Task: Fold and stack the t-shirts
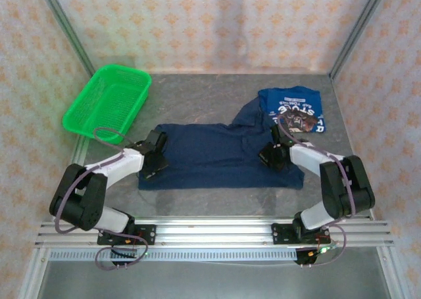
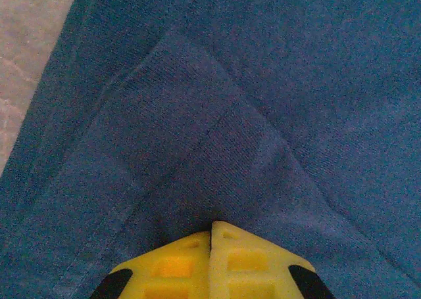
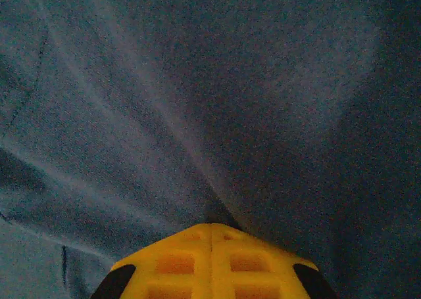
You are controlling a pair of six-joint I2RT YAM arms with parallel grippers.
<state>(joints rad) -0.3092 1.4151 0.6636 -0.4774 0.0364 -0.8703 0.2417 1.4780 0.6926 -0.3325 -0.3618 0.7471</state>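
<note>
A plain dark navy t-shirt (image 1: 217, 156) lies spread across the middle of the table, one sleeve reaching back toward the right. The brighter blue t-shirt (image 1: 293, 108), folded with its white lettering and graphic up, lies at the back right. My left gripper (image 1: 152, 156) rests on the navy shirt's left edge. In the left wrist view its yellow fingers (image 2: 250, 259) are pressed together, with a raised fold of navy cloth (image 2: 217, 135) running into the tips (image 2: 211, 225). My right gripper (image 1: 273, 151) is down on the shirt's right side, shut (image 3: 212, 225), with creases in the cloth (image 3: 164, 135) converging on it.
A green plastic mesh basket (image 1: 108, 102) stands at the back left. Patterned walls with metal posts close in the table on three sides. The aluminium rail (image 1: 210, 230) carrying both arm bases runs along the near edge. Bare grey tabletop (image 1: 197, 95) lies behind the navy shirt.
</note>
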